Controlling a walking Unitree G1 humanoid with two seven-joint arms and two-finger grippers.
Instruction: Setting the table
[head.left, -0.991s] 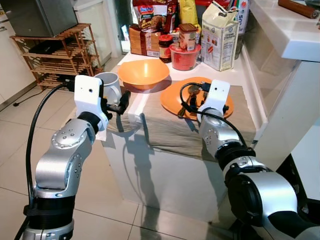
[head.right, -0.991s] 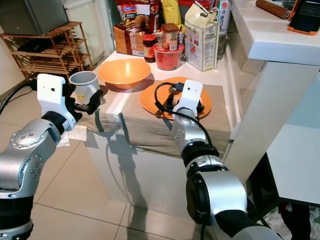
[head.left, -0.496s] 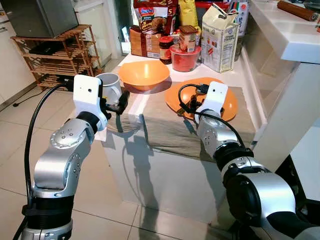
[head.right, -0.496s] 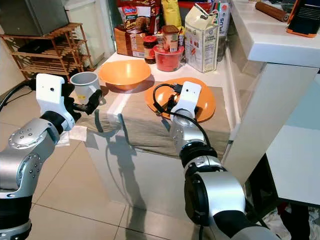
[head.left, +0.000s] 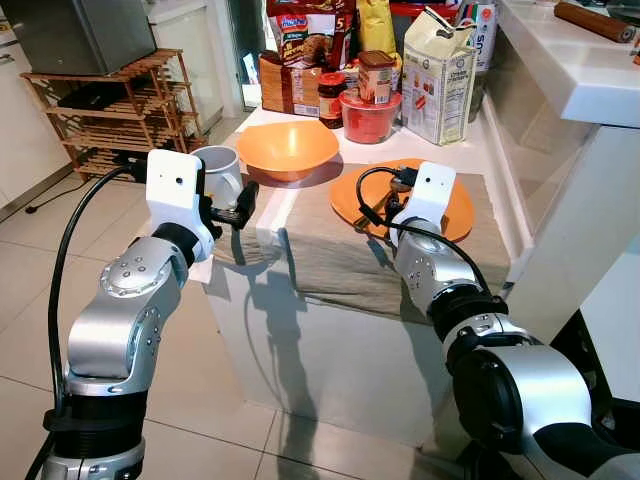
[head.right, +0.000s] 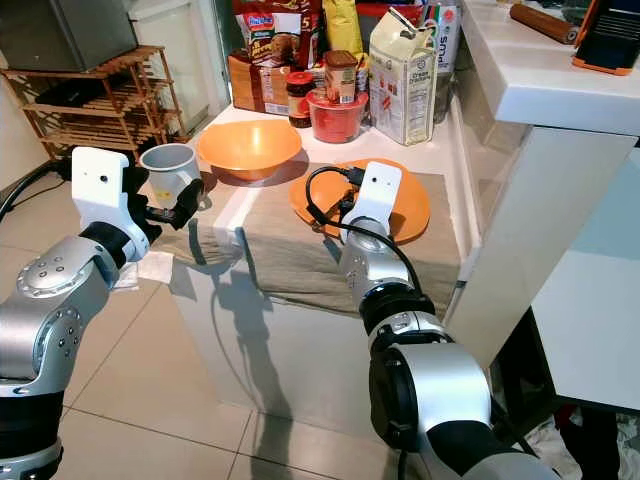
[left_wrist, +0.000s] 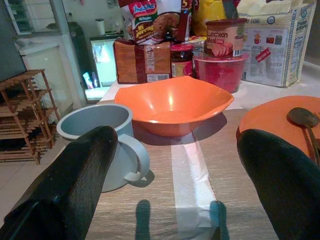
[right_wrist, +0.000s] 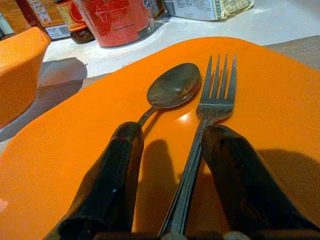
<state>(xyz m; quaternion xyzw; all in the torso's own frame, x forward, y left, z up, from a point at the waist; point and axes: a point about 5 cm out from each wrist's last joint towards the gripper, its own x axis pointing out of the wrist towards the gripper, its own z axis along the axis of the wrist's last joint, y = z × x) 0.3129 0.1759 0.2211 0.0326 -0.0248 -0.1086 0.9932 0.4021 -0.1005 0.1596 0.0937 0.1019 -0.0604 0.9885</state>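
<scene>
Cutlery is being handled on the orange plate (right_wrist: 60, 165), which is lying on the brown cloth (head.left: 330, 260) at the right part of the desk (head.left: 300, 330). The right tool (right_wrist: 170, 175) is being held low over the plate, and its two black fingers are standing apart, one on each side of the fork (right_wrist: 212, 105); whether they are touching the handle cannot be told. The spoon (right_wrist: 170, 90) is lying just beside the fork, on its left, with the bowl end pointing to the far side.

The left tool (left_wrist: 180, 180) is being held at the near left edge of the desk, with its fingers wide apart and nothing between them. The grey mug (left_wrist: 107, 135) is standing upright just beyond it, and the orange bowl (left_wrist: 172, 102) is placed farther, between the mug and the plate. Food packages and a red container (head.left: 368, 115) are being kept at the far side of the desk.
</scene>
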